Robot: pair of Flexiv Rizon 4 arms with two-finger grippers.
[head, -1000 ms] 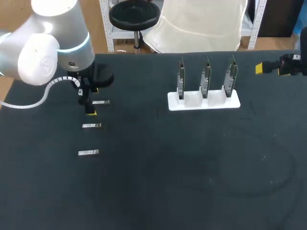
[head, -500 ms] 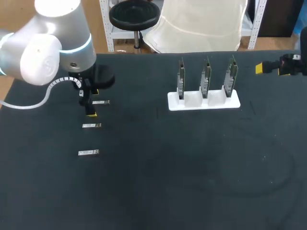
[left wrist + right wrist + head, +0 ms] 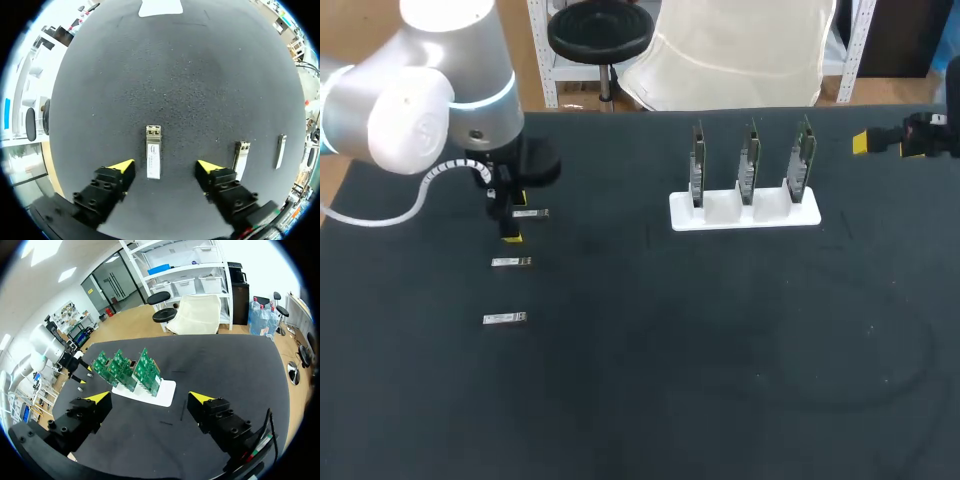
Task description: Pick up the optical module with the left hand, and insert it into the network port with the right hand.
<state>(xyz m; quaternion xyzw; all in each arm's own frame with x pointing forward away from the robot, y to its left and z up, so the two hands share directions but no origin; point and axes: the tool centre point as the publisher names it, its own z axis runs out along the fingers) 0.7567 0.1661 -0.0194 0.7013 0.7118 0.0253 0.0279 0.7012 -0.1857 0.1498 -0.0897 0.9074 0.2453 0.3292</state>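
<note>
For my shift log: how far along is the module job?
Nothing is done yet. In hand: the open left gripper straddles one optical module flat on the table, untouched. Left: grasp, lift, hand over, insert at the boards in the white stand; the right gripper is open, empty.

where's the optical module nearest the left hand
The optical module lies on the table between the left hand's open fingers; in the head view it is at the left, beyond two other modules.
</note>
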